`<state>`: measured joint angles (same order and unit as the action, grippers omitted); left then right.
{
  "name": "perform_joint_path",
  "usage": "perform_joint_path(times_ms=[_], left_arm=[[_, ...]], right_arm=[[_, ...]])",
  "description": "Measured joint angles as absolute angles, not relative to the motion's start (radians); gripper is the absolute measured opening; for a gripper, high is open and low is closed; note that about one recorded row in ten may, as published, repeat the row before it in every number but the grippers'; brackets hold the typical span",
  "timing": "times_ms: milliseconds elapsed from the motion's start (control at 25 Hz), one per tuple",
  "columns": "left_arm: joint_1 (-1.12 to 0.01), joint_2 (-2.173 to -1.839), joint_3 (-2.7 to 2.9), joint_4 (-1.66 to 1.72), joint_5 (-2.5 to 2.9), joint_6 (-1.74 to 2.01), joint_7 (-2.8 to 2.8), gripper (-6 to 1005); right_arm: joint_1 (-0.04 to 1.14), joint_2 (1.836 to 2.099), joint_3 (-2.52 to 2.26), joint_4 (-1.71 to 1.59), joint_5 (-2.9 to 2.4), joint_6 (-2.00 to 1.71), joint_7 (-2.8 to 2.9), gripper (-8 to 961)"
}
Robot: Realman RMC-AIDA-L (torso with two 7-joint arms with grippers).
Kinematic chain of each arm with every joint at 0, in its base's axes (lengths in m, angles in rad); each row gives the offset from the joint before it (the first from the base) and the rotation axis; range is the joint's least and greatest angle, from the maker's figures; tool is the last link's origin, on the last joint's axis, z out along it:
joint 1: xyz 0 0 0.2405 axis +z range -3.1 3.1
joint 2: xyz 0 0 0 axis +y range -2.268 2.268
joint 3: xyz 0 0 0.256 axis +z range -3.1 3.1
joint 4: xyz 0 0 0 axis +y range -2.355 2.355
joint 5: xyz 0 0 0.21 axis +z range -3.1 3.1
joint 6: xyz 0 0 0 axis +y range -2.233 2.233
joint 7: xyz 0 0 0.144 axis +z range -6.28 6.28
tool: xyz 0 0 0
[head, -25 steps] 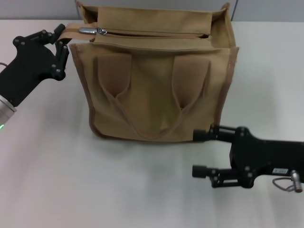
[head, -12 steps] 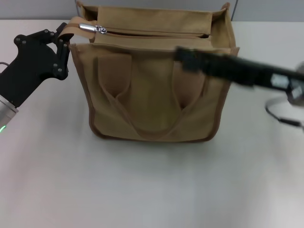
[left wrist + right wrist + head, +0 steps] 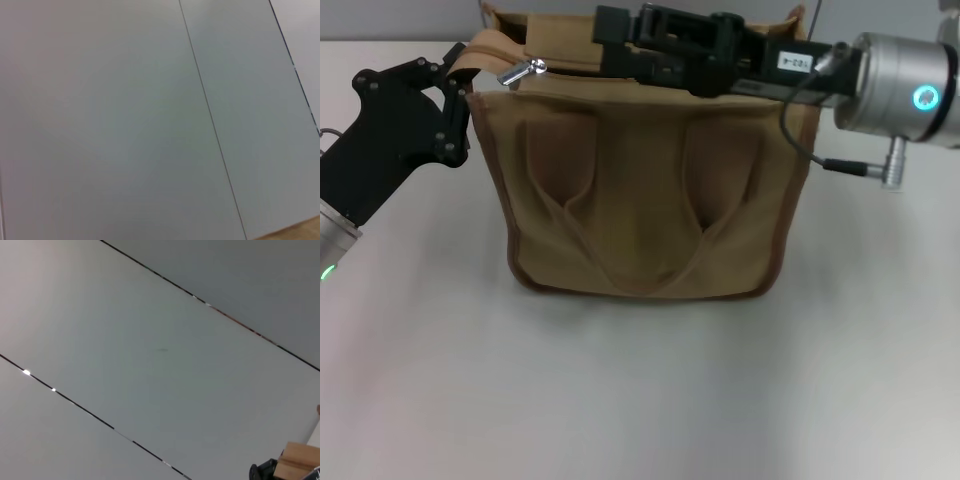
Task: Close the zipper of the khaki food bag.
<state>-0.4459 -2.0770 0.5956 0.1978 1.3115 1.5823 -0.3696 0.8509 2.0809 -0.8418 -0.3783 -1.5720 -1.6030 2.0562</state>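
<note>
Canvas in a tan shade makes up the khaki food bag (image 3: 645, 190), which stands upright on the pale worktop (image 3: 640, 390) with its front face and two looped handles toward the head camera. Along the bag's top runs the zipper (image 3: 570, 68), and its shiny silver pull tab (image 3: 521, 71) sits at the bag's top left corner, tilted, just beside the fabric tail of the track. The left gripper (image 3: 455, 75) is at that same corner, its black fingers (image 3: 451, 108) closed on the tan strip at the end of the zipper track, touching the bag's left edge; the rest of the left arm slopes down and away from the bag toward the worktop's left side. The right gripper (image 3: 610, 40) reaches across the top of the bag from the bag's right side, its black body lying over the zipper line and its tip near the pull tab but apart from it; its fingers are spread. Both wrist views show only grey wall panels (image 3: 125, 120) with thin seams, plus a small patch in one corner of each, tan in the left view and tan and black in the right, that is too small to identify.
</note>
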Motion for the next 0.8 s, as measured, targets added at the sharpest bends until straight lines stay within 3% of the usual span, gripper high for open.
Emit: perform_joint_path(times_ms=[800], left_arm=[[-0.446, -2.078, 0.602, 0.194, 1.311, 1.614, -0.378, 31]], right_arm=[[0.797, 2.092, -0.847, -0.436, -1.445, -1.520, 0.644, 808]])
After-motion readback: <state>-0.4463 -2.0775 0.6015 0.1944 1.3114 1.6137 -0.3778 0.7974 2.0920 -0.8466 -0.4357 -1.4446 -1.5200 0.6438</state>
